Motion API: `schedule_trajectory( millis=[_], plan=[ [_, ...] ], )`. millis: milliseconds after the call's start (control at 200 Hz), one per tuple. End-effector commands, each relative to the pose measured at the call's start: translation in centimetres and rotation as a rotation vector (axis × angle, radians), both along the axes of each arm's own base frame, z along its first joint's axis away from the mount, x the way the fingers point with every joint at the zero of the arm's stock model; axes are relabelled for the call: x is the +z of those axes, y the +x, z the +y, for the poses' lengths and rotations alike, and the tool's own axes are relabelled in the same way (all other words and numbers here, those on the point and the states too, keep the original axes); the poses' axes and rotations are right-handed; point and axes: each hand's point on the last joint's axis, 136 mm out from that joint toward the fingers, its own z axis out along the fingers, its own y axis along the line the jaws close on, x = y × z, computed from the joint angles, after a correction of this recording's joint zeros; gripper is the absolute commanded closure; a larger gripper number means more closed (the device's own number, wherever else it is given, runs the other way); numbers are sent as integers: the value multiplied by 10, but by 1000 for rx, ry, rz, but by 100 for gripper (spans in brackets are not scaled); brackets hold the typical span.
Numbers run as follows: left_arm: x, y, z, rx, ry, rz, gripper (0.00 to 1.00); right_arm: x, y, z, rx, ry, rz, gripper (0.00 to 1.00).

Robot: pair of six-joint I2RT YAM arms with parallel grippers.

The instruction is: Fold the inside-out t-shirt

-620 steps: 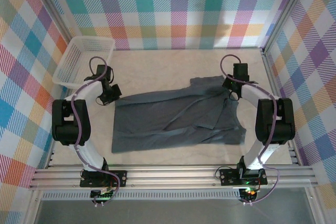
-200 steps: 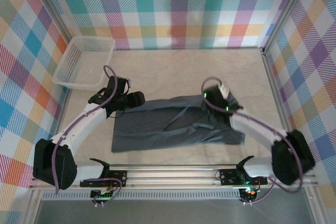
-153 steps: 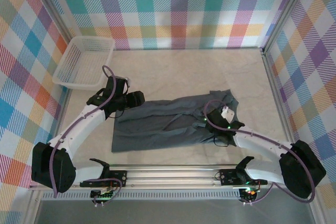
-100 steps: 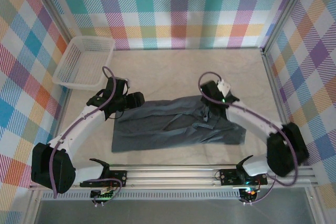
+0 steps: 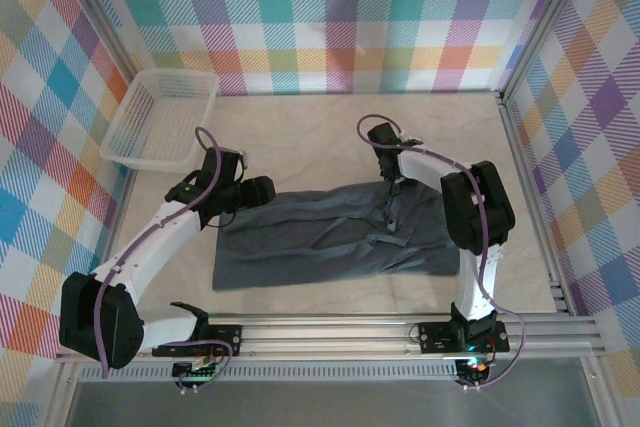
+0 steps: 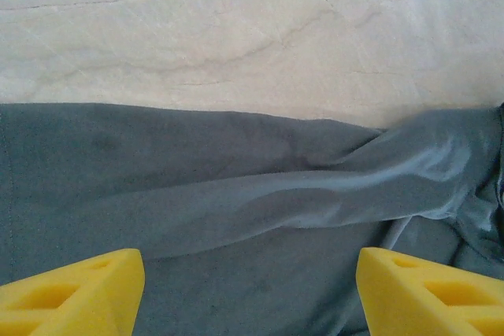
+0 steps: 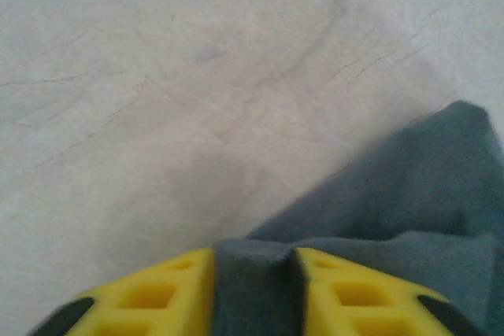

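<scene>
The pale table (image 5: 330, 127) takes up the middle of the top view. Across its lower centre lies the slate blue-grey t-shirt (image 5: 320, 242), spread in a wide, rumpled band with long creases and a bunched ridge towards its right end. A white mesh basket (image 5: 128, 135) sits at the upper left, well apart from the cloth. The left hand (image 5: 260, 190) is at the shirt's upper left edge, fingers spread wide, gripping nothing. The right hand (image 5: 392, 185), at the upper right edge, is closing on a fold of fabric
</scene>
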Motion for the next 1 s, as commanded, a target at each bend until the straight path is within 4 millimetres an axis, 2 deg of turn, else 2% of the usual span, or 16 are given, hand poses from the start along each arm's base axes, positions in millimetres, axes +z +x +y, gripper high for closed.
schedule_trajectory(
  millis=[0, 95, 315, 395, 415, 480, 535, 600, 680, 715, 810, 995],
  plan=[
    [-10, -7, -2, -6, 10, 26, 28, 14, -3, -5, -14, -15, -22, 84],
    [-15, -6, -5, -14, 6, 38, 29, 24, -11, -12, -33, -20, -34, 100],
    [-16, -5, -8, -21, -8, 40, 29, 41, -32, -22, -47, 10, -106, 100],
    [-17, -5, -8, -22, -8, 41, 29, 41, -31, -21, -27, 9, -106, 100],
    [-16, -5, -8, -22, -9, 38, 29, 40, -30, -20, -16, 9, -99, 93],
    [-16, -5, -9, -21, -12, 38, 29, 35, -26, -14, 4, 6, -59, 59],
    [-17, -5, -9, -22, -13, 40, 29, 31, -21, -10, 11, -2, -18, 46],
    [-17, -5, -8, -20, -11, 39, 29, 24, -16, -7, 17, -22, 33, 39],
    [-17, -6, -7, -18, -6, 40, 29, 17, -10, -9, 28, -81, 88, 38],
    [-17, -7, -7, -18, -5, 40, 29, 15, -10, -11, 33, -114, 110, 31],
    [-17, -7, -6, -16, -1, 38, 29, 11, -7, -14, 50, -168, 149, 28],
    [-20, -8, -6, -17, 1, 42, 29, 4, -1, -6, 107, -190, 164, 25]
  ],
)
